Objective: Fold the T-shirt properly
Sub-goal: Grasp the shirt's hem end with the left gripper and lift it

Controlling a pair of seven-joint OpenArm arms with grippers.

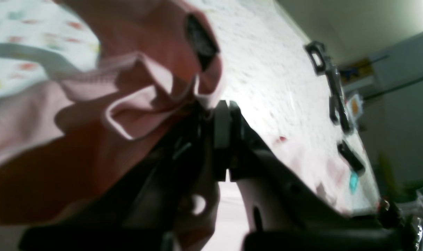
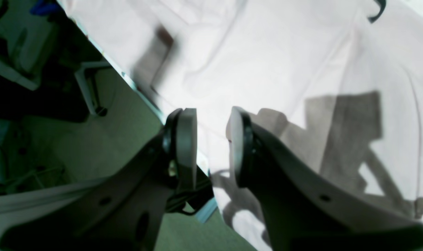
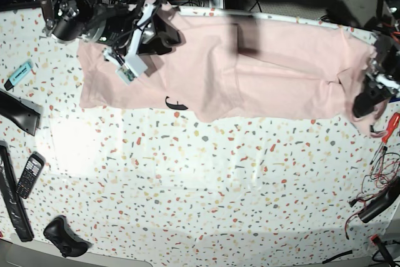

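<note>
Base view: the T-shirt [image 3: 250,79] lies spread along the far part of the speckled table [image 3: 206,198], plain pink side up, with a small black mark [image 3: 175,102] showing at its near edge. The left gripper [image 3: 365,101] sits at the garment's end on this view's right, where the cloth bunches and lifts. Left wrist view: the left gripper [image 1: 220,111] has its jaws pressed together on a gathered fold of the T-shirt [image 1: 92,115], hem and black lettering visible in the bunch. The right gripper [image 3: 164,37] hangs over the other end of the shirt, near the far table edge. Right wrist view: the right gripper [image 2: 211,139] stands partly open with a clear gap between its pads [image 2: 187,139], holding nothing, above smooth pink cloth [image 2: 267,62] beside the table edge.
</note>
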